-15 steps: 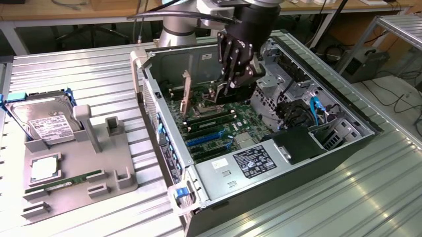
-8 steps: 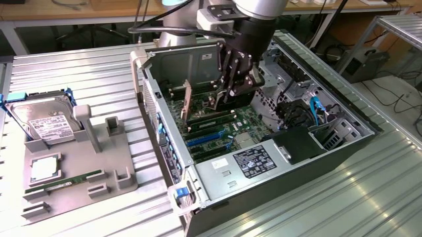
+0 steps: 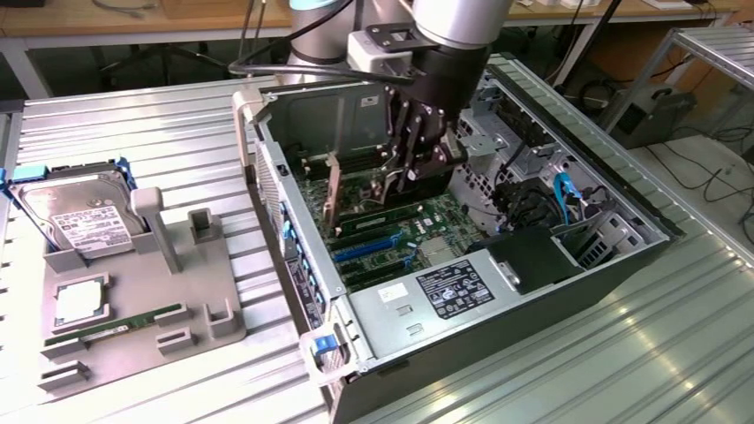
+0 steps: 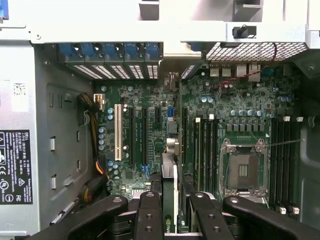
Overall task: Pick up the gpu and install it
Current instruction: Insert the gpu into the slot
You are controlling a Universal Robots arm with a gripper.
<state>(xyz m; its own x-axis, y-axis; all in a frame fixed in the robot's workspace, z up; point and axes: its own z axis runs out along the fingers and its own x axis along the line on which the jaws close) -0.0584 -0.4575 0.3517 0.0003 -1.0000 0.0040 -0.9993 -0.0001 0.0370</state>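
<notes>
As it hangs edge-down, the gpu (image 4: 170, 192) parallels the slots (image 4: 144, 135).

the gripper (image 3: 412, 172) grips the gpu (image 3: 380, 187) upright inside the case (image 3: 318, 115) — over the motherboard (image 3: 395, 237). a drive (image 3: 77, 221) sits on the tray (image 3: 141, 309).

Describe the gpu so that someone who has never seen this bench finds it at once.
Find the open computer case lying on the metal table, then the gripper reaching down into it over the green motherboard. The gpu is the thin card clamped edge-on between its fingers, unlike the memory stick and hard drive, which sit outside on the grey fixture.
</notes>
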